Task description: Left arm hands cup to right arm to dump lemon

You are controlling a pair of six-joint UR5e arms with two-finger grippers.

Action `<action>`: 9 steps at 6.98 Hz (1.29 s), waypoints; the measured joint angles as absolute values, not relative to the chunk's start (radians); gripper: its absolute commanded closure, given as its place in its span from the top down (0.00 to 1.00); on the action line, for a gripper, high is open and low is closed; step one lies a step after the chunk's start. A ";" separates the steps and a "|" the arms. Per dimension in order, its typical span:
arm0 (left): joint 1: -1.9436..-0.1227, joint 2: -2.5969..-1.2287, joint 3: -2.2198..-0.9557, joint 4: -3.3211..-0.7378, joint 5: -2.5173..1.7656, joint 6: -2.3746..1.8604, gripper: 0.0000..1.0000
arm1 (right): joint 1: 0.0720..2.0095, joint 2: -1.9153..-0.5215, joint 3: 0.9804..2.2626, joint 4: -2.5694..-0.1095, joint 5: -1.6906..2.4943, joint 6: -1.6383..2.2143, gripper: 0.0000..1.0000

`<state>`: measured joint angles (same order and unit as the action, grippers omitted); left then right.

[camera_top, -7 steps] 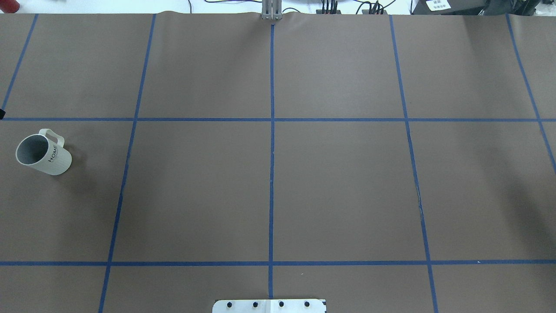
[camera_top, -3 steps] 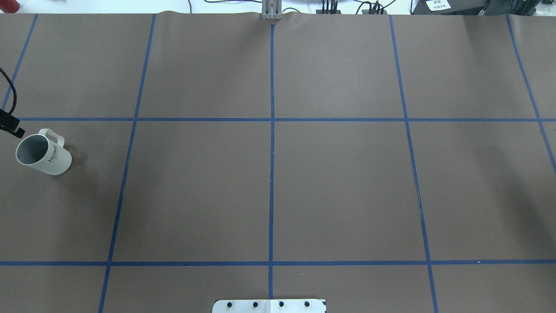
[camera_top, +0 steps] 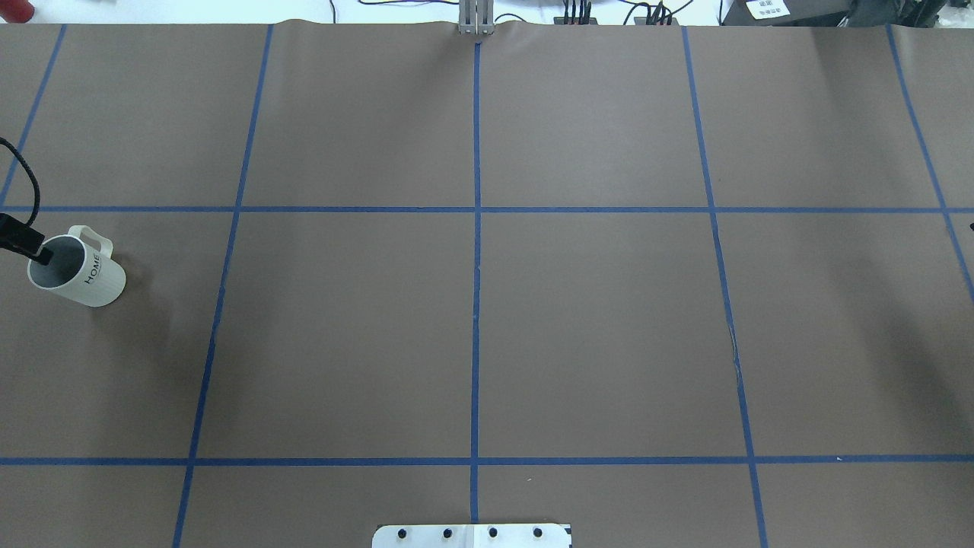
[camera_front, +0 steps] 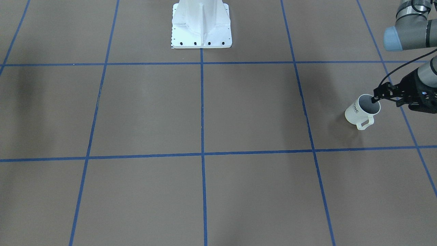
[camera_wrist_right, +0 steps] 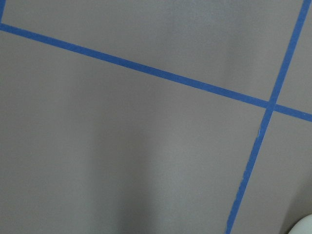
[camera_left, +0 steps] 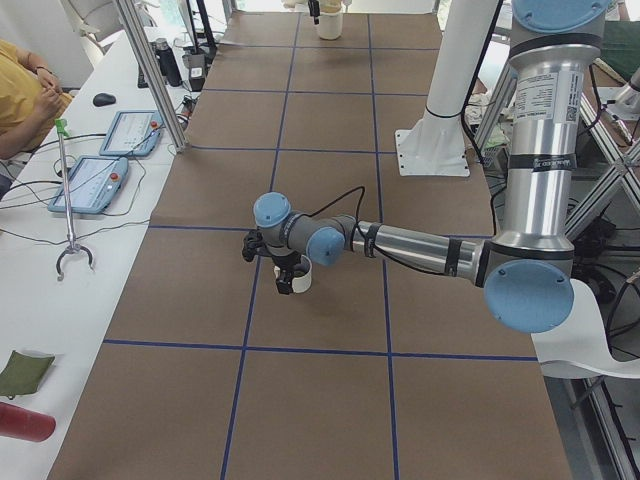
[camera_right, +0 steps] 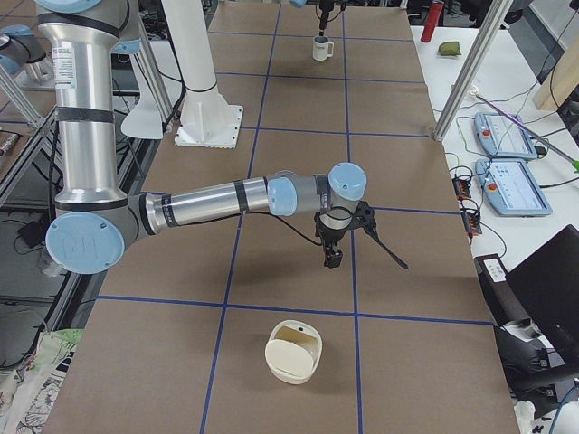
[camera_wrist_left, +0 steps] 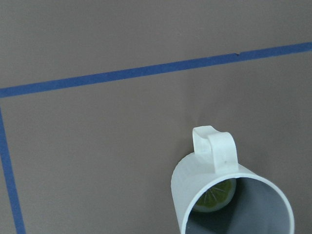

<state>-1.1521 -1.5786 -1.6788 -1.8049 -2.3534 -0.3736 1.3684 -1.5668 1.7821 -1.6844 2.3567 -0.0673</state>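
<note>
The off-white "HOME" cup [camera_top: 85,275] stands upright at the table's far left; it also shows in the front view [camera_front: 360,111] and the left wrist view [camera_wrist_left: 229,195]. The yellow-green lemon [camera_wrist_left: 214,196] lies inside it. My left gripper [camera_front: 377,99] hangs over the cup's rim on its outer side, one fingertip [camera_top: 39,255] above the mouth, jaws apparently apart and holding nothing. My right gripper [camera_right: 331,255] shows in both side views, low over the table far from the cup; I cannot tell whether it is open or shut.
A white round container [camera_right: 292,351] sits on the table near my right gripper. The white robot base [camera_front: 201,24] stands at the table's middle edge. Tablets and cables [camera_left: 95,170] lie on the side bench.
My left gripper has come in from the table's left edge and moved over the cup's rim. The cup has not moved.
</note>
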 measured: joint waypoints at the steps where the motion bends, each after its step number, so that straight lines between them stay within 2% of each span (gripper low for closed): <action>1: -1.141 -1.579 -1.676 -1.807 -2.353 -0.380 0.86 | 1.366 -1.566 1.782 -1.685 2.357 -0.067 1.00; 2: -1.133 -1.581 -1.672 -1.807 -2.352 -0.381 0.78 | 1.364 -1.566 1.781 -1.685 2.358 -0.067 1.00; 3: -1.127 -1.583 -1.665 -1.808 -2.352 -0.381 0.56 | 1.362 -1.567 1.779 -1.686 2.358 -0.067 1.00; 4: -1.125 -1.586 -1.656 -1.809 -2.352 -0.381 0.25 | 1.360 -1.567 1.776 -1.686 2.357 -0.068 1.00; 5: -1.125 -1.588 -1.652 -1.810 -2.352 -0.380 0.04 | 1.356 -1.567 1.773 -1.686 2.356 -0.069 1.00; 6: -1.125 -1.589 -1.651 -1.810 -2.352 -0.378 0.00 | 1.348 -1.567 1.770 -1.686 2.355 -0.070 1.00; 9: -1.124 -1.612 -1.656 -1.805 -2.358 -0.385 0.00 | 1.330 -1.563 1.766 -1.685 2.353 -0.070 1.00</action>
<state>-1.1244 -1.6121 -1.6561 -1.8051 -2.3580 -0.3851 1.3297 -1.5626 1.7664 -1.6847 2.3525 -0.0695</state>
